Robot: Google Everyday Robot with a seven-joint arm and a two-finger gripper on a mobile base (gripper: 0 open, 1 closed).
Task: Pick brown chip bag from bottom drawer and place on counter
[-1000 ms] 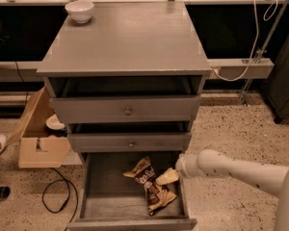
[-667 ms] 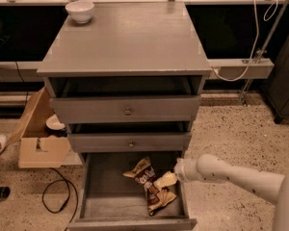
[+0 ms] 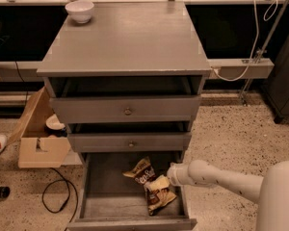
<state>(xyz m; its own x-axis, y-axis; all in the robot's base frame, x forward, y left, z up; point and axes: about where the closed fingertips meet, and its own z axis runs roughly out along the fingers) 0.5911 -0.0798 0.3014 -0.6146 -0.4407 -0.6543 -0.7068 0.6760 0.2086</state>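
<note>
The brown chip bag (image 3: 149, 183) lies on the grey floor of the open bottom drawer (image 3: 103, 196), right of the middle, dark brown and cream with white lettering. My white arm reaches in from the lower right, and my gripper (image 3: 167, 177) sits at the bag's right edge, just inside the drawer's right wall. Its tip is hidden behind the arm's end and the bag. The counter (image 3: 127, 37) is the flat grey top of the cabinet, above the two upper drawers.
A white bowl (image 3: 80, 10) stands on the counter's back left corner. An open cardboard box (image 3: 38, 134) sits on the floor left of the cabinet, with a black cable (image 3: 58, 196) looping beside the drawer. A ledge with a white cord (image 3: 241, 66) runs to the right.
My arm has shifted a little left and further into the drawer, bringing the gripper closer against the bag's right side. The bag has not visibly moved.
</note>
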